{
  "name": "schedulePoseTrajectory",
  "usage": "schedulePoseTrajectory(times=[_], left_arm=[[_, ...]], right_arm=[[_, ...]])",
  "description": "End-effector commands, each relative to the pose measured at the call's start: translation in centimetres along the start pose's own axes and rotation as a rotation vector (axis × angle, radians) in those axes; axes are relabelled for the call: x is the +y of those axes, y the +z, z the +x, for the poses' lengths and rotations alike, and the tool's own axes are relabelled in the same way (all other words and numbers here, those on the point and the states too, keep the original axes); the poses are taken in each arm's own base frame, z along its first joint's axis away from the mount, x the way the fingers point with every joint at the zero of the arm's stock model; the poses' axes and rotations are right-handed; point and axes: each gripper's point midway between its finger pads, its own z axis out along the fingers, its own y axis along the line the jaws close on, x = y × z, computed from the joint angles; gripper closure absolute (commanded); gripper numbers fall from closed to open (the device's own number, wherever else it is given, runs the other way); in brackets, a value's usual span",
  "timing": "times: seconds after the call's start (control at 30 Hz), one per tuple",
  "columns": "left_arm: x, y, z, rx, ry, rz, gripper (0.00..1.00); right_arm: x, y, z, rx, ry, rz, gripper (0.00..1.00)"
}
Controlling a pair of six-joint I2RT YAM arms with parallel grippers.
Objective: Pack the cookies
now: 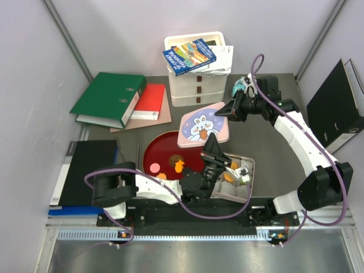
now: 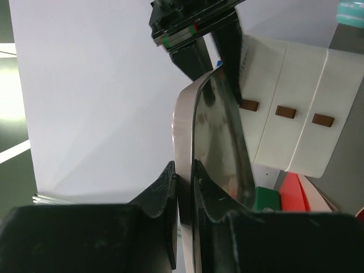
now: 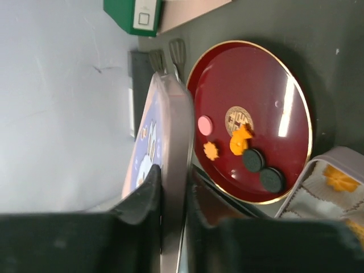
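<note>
We are seeing orange, pink and dark cookies (image 3: pixel 241 140) lying on a red plate (image 3: pixel 256 79) on the desk (image 1: pixel 273 148), with more sitting in the tin (image 3: pixel 341 152) beside it. All are lying apart from both grippers: the left gripper (image 2: pixel 183 176) and right gripper (image 3: pixel 173 182) are each pinching the pink bunny lid (image 1: pixel 203 128) by its rim, over the plate.

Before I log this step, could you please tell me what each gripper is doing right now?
The left gripper is closed on the lid at its edge.
The right gripper is closed on the same lid's rim.
</note>
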Motion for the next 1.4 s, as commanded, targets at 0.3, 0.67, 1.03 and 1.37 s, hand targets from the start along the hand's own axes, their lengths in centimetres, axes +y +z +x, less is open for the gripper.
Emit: schedulePoseTrajectory(times=[0.3,0.67,1.03,1.37], left_arm=[[4.7,-0.1,5.0,0.178,-0.300,-0.165,0.32],[2.4,-1.9,10.3,0.428,-0.391,-0.130,0.09],[-0.1,-3.1,12.7,0.550,-0.483,-0.073,0.06],[-3.3,-3.3,16.2,0.699,-0.692,0.011,0.01]], right_arm=[[2.5,-5.1,-1.6,-0.156,-0.091,-0.057,1.00],[4.9,-11.2,-3.2,-0.381,-0.116,-0.080,1.00],[6.5,-16.9,-3.8,-0.615,-0.137,-0.027,1.00],[6.2,-20.2,-3.2,-0.745,-0.147,0.041,1.00]])
